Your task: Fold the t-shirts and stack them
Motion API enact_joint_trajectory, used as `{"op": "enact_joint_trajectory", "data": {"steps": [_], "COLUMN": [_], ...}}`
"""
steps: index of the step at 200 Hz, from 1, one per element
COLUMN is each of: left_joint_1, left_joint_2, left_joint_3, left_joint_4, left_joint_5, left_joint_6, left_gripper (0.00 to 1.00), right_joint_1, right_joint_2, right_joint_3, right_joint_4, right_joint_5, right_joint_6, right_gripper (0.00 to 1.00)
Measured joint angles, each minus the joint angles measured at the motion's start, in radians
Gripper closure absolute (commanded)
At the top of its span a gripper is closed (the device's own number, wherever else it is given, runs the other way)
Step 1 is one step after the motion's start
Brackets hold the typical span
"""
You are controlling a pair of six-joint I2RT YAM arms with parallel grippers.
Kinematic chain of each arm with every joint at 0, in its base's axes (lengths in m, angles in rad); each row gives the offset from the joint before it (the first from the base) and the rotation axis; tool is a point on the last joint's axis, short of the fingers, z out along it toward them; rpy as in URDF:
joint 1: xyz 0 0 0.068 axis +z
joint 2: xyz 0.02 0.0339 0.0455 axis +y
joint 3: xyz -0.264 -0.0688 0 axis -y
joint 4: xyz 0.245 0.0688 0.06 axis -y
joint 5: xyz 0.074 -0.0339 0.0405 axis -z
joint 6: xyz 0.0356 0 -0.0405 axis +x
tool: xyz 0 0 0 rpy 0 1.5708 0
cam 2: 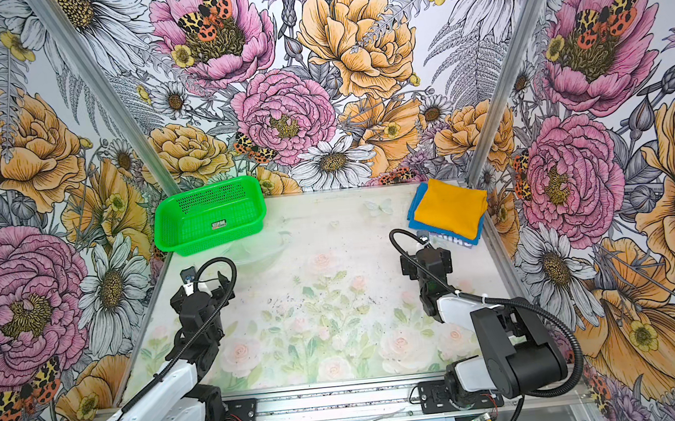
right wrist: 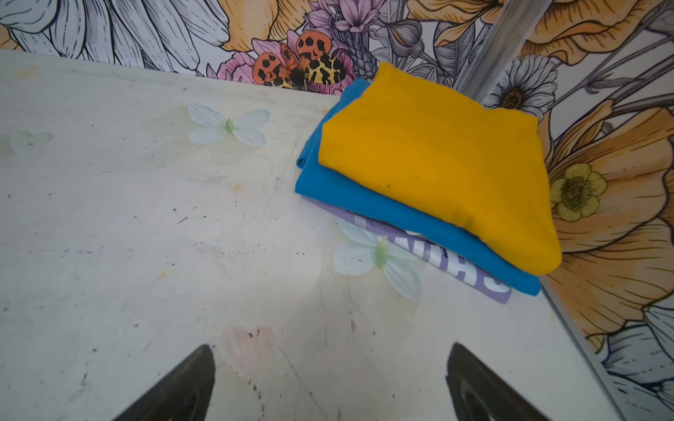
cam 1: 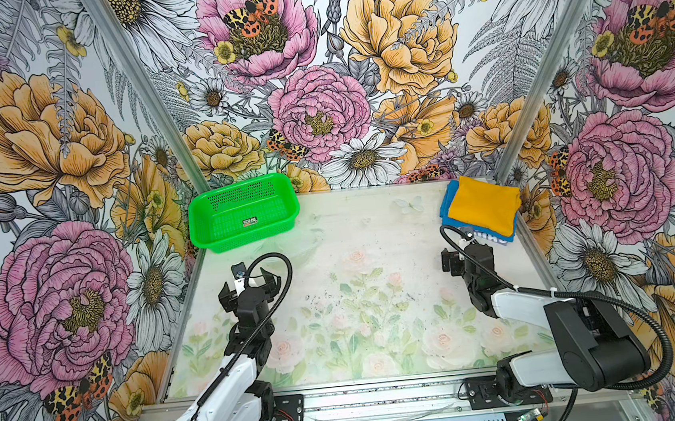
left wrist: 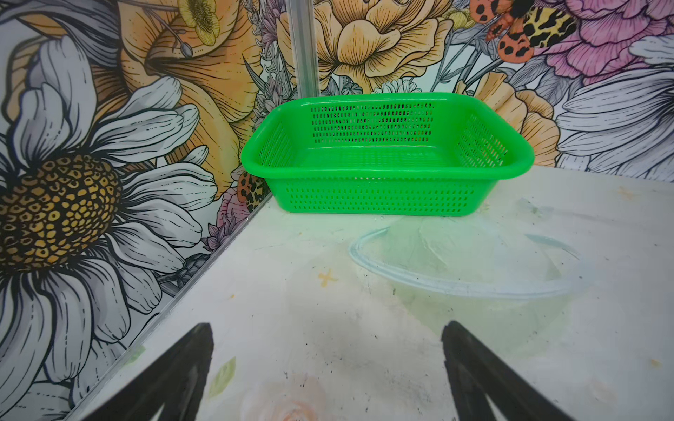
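Folded yellow shirt (cam 2: pixel 450 208) lies atop the blue shirt (cam 2: pixel 413 202) just beyond the right gripper (cam 2: pixel 425 256), whose jaws seem spread. A green basket (cam 2: pixel 205 200) sits beyond the left gripper (cam 2: pixel 203 288).

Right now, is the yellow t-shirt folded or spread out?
Folded. The mustard-yellow t-shirt is a thick, compact rectangle with no sleeves or collar showing, and it lies on top of the blue t-shirt.
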Motion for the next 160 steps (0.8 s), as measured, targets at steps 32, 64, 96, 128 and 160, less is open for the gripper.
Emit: {"op": "enact_joint_trajectory", "data": {"steps": [32, 64, 96, 128, 160], "left_joint_1": [0.037, 0.098, 0.144, 0.142, 0.128], "left_joint_2": [0.203, 0.286, 0.374, 0.543, 0.623], "left_joint_3": [-0.007, -0.001, 0.056, 0.066, 0.072], "left_joint_4": [0.214, 0.310, 0.364, 0.544, 0.568], "left_joint_5": [0.088, 0.181, 0.257, 0.332, 0.361], "left_joint_6": [0.038, 0.040, 0.032, 0.029, 0.037], "left_gripper": [0.01, 0.01, 0.01, 0.01, 0.01], "right_joint_1": [-0.051, -0.141, -0.169, -0.176, -0.176], "right_joint_2": [0.040, 0.097, 0.119, 0.137, 0.139], "right_joint_3": [-0.030, -0.039, -0.037, -0.037, -0.037], "right_joint_4": [0.195, 0.267, 0.266, 0.296, 0.312], "right_joint_5": [-0.006, -0.041, -0.095, -0.130, -0.145], "right_joint_6": [-0.023, 0.003, 0.030, 0.037, 0.040], "right_gripper": [0.00, 0.01, 0.01, 0.01, 0.00]}}
